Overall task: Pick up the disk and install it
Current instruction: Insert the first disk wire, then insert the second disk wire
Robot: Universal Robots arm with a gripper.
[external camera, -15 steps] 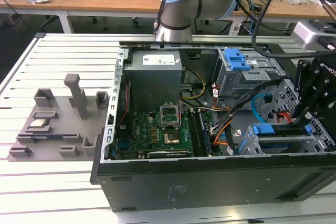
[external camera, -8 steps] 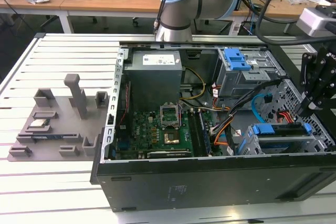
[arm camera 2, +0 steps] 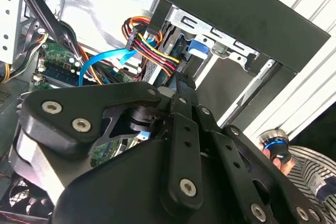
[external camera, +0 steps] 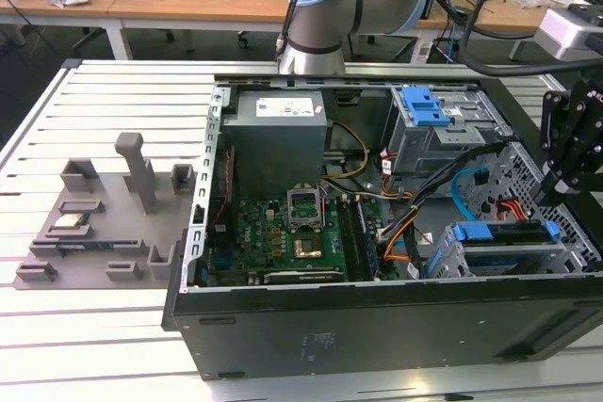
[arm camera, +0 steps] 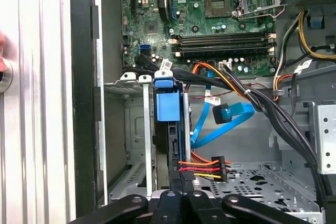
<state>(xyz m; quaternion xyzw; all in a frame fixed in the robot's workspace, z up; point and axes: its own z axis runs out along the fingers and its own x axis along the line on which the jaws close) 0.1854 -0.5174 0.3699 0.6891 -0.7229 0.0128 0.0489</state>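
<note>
The end effector (external camera: 565, 162) hangs at the exterior view's right, over the open computer case (external camera: 311, 336) — its fingers are together. Just past it, the disk (external camera: 499, 233) sits edge-up in the metal drive cage (external camera: 565, 256) at the near corner of the case, its blue bracket (arm camera: 168, 103) showing at the slot's mouth. Beyond lie a blue flat cable (arm camera: 231, 116), the green motherboard (external camera: 283, 233) and the grey power supply (external camera: 281, 134). A grey parts tray (external camera: 94, 223) rests on the slatted tabletop (external camera: 94, 101) — well apart.
</note>
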